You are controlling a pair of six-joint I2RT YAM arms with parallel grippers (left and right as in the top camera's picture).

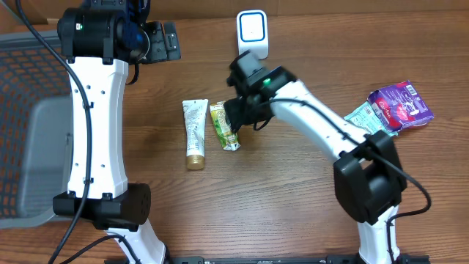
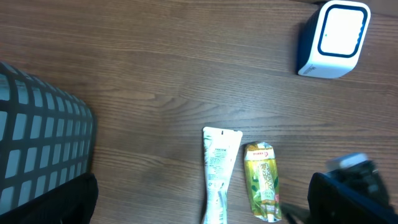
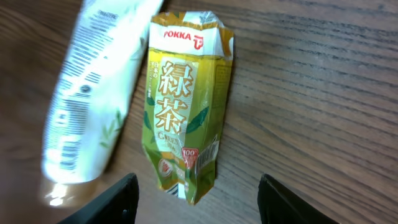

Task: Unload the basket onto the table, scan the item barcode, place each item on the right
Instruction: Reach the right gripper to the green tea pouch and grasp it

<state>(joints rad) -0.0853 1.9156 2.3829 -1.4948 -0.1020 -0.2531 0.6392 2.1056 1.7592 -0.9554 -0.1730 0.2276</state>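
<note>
Far left: mesh basket [image 1: 22, 110] at the edge of the table [image 1: 293, 213]. Left gripper [image 1: 163, 40] hangs near the back of the table, just right of the basket, its fingers spread wide with nothing between them.

Mid-table: white tube [image 1: 194, 134] lying flat, cap end toward the front. Close alongside on its right lies the green tea pack [image 1: 224, 126], flat on the wood, printed face up; cannot tell whether the two touch.

Right gripper [image 3: 198, 182] hovers low over the pack. Its fingers [image 3: 118, 200] are released, set apart on either side of one end of the pack, grasping nothing.

Behind it: white-and-blue scanner [image 1: 251, 31], upright at the back edge, apart from the pack.

Far right: purple packet [image 1: 401, 103] lying partly over a pale green packet [image 1: 360, 117].
</note>
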